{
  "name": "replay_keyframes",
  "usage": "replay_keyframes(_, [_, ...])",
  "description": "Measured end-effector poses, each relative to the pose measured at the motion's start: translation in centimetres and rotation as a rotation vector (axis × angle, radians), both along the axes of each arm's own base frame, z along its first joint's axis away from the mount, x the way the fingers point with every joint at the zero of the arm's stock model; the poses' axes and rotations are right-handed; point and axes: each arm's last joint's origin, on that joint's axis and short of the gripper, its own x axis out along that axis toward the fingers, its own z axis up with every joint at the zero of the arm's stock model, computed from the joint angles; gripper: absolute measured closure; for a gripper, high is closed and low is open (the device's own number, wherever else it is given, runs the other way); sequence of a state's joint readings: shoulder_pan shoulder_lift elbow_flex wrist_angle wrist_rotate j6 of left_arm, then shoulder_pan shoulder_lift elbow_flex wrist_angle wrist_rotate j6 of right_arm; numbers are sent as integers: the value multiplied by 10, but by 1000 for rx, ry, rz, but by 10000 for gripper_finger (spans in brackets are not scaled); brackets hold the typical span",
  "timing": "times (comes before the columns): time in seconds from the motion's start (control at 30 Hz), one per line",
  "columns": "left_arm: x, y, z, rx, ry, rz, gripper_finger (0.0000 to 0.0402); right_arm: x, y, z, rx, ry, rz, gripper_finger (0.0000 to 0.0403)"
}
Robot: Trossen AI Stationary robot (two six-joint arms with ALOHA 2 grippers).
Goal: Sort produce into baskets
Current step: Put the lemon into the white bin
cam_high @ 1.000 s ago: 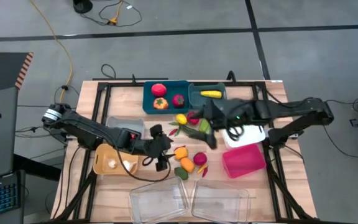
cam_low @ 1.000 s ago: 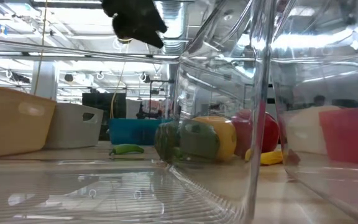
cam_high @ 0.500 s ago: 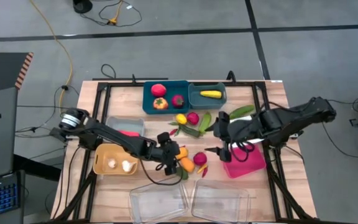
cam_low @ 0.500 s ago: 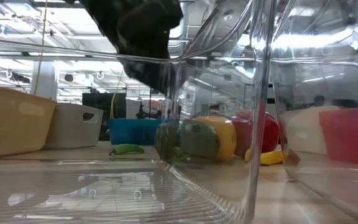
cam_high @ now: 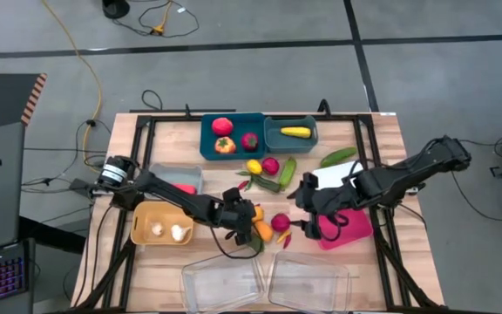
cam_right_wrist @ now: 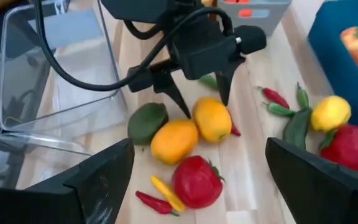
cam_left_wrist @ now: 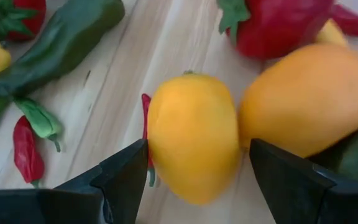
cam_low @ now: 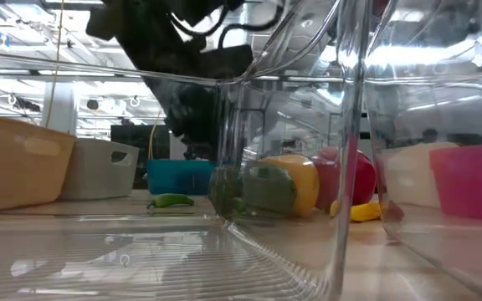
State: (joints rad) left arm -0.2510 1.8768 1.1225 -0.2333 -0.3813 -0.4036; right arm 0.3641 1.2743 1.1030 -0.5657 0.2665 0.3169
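My left gripper (cam_left_wrist: 191, 168) has its fingers spread around an orange fruit (cam_left_wrist: 193, 137) on the table, touching a second orange fruit (cam_left_wrist: 303, 106); closing may nudge it. My right gripper (cam_high: 308, 228), wide open, hovers higher up, clear of it.

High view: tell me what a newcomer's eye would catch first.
The bright pile of toy produce at the table's middle, with the left gripper open around an orange fruit there. Just to its right, the right gripper hangs open beside the pink bin.
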Motion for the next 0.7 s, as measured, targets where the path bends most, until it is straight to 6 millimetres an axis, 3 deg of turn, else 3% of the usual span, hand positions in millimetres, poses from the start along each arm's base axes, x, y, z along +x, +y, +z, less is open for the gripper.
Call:
replay_keyframes(0.37, [5, 14, -9, 12, 31, -2, 138, 0, -1, -14, 7, 25, -18, 15])
replay_keyframes(0.7, [6, 17, -9, -35, 43, -36, 212, 2, -6, -14, 9, 26, -37, 15])
